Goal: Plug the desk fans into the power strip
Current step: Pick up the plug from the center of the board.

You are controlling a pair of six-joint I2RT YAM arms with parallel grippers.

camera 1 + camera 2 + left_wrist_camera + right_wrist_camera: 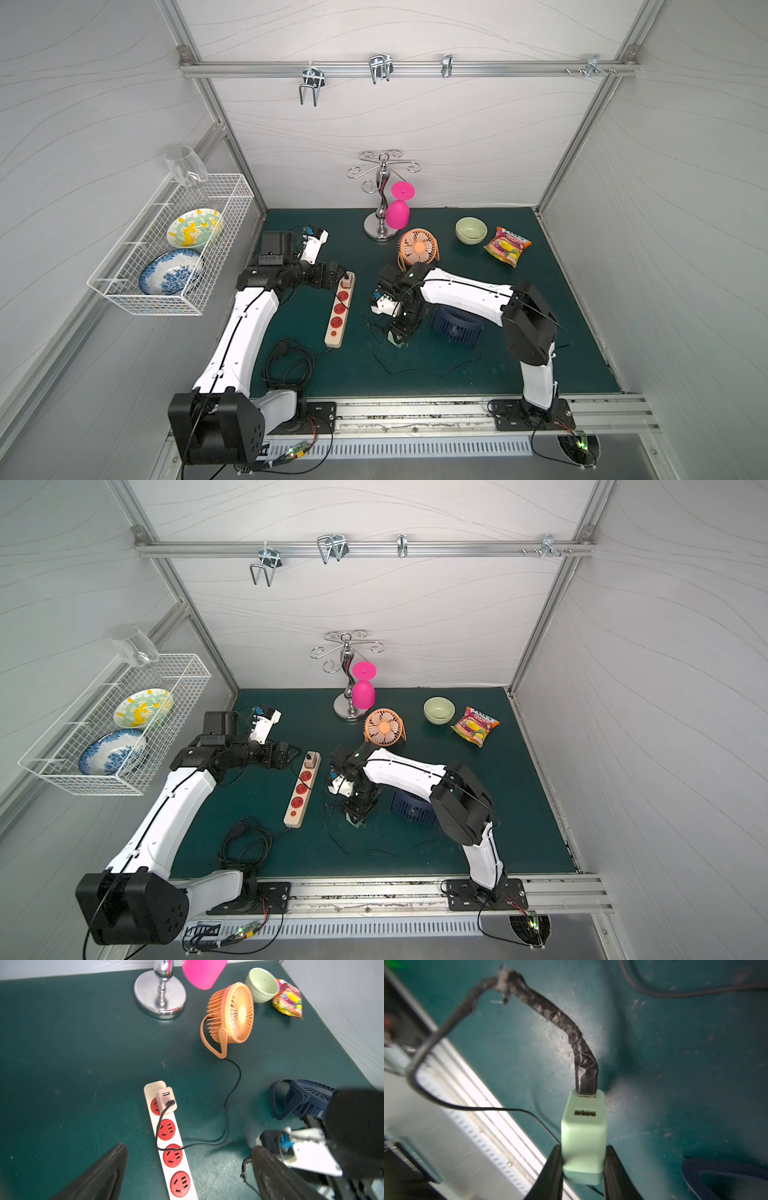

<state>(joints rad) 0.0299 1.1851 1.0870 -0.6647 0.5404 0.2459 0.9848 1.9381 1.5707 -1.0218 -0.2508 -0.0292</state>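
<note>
– Top views first: where does your power strip sit?

– In both top views the power strip [340,309] [301,789] lies flat on the green mat [540,353]. Its far end is just ahead of your left gripper [338,272] [291,752], whose fingers stand apart and hold nothing. Your right gripper [399,336] [356,818] points down at the mat, near the strip's long side but clear of it. The navy desk fan [457,328] stands just beside that gripper, on the side away from the strip.

– Left wrist?

– Your left gripper [189,1147] is spread wide, and the strip [153,1086] runs straight out from between its fingers. A pink USB charger [167,1098] fills the farthest red socket. Its thin black cord leads to the orange desk fan [232,1014] farther out. The three nearer sockets are free.

– Right wrist?

– Your right gripper [583,1159] is clamped on a mint-green USB charger [583,1132], one finger on each side. A tape-wrapped black cable [566,1026] is plugged into the charger's outer port and curves away over the mat.
</note>
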